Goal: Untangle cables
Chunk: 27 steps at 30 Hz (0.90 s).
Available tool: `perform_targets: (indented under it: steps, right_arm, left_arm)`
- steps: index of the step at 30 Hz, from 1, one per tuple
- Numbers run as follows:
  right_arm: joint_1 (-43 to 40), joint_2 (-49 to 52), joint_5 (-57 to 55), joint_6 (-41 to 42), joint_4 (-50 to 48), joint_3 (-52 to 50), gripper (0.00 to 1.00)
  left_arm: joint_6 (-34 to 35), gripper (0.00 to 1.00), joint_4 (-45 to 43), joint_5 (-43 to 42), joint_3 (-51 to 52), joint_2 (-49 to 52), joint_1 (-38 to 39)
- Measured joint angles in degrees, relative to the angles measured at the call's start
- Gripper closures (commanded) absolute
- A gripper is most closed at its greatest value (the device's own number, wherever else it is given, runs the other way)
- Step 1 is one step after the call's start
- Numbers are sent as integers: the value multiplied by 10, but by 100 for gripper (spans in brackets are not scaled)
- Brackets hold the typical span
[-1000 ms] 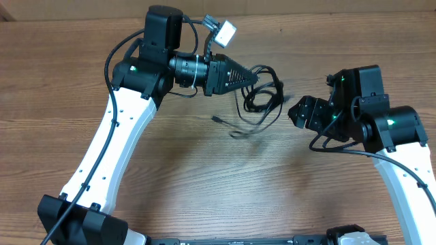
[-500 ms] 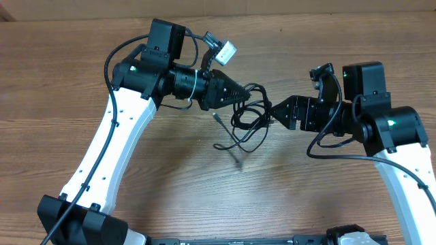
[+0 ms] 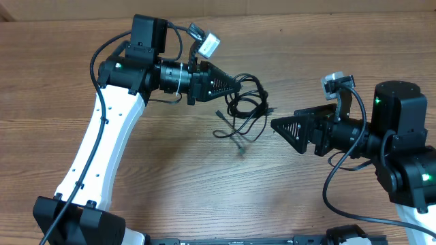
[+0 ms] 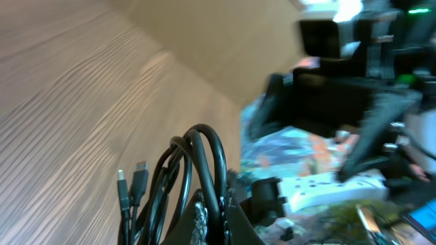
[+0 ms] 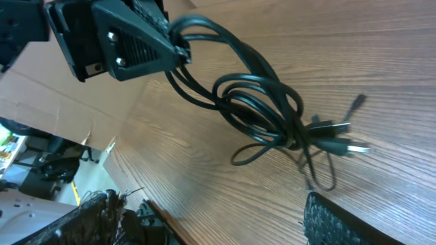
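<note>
Left gripper (image 3: 238, 82) pinching the cables (image 3: 248, 107), right gripper (image 3: 274, 124) empty-handed

The black loops sprout straight out of the left fingertips, clamped tight, and droop toward the wooden table (image 3: 204, 177) with the plugs (image 5: 337, 136) dangling at the low end. The right gripper sits just beside the bundle's far side, jaws spread wide, touching nothing.
</note>
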<state>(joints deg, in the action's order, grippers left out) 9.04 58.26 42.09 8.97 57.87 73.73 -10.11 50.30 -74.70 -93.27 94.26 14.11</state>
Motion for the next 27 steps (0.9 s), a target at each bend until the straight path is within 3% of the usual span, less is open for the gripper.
perform_targets:
  steps: [5,10,12,22,25,27]
  right_arm:
    - [0,0,5,0,0,0,17]
    - [0,0,-27,0,0,0,18]
    - [0,0,-55,0,0,0,25]
    - [0,0,-73,-45,-46,0,25]
    - [0,0,-70,-65,-45,0,34]
    - [0,0,-88,-72,-45,0,35]
  left_arm:
    - [-4,96,-36,-94,0,0,0]
    - [-4,96,-36,-123,0,0,0]
    - [-4,96,-36,-129,0,0,0]
    - [-5,96,-23,-100,0,0,54]
    - [-5,96,-23,-83,0,0,85]
    - [-6,96,-23,-80,0,0,92]
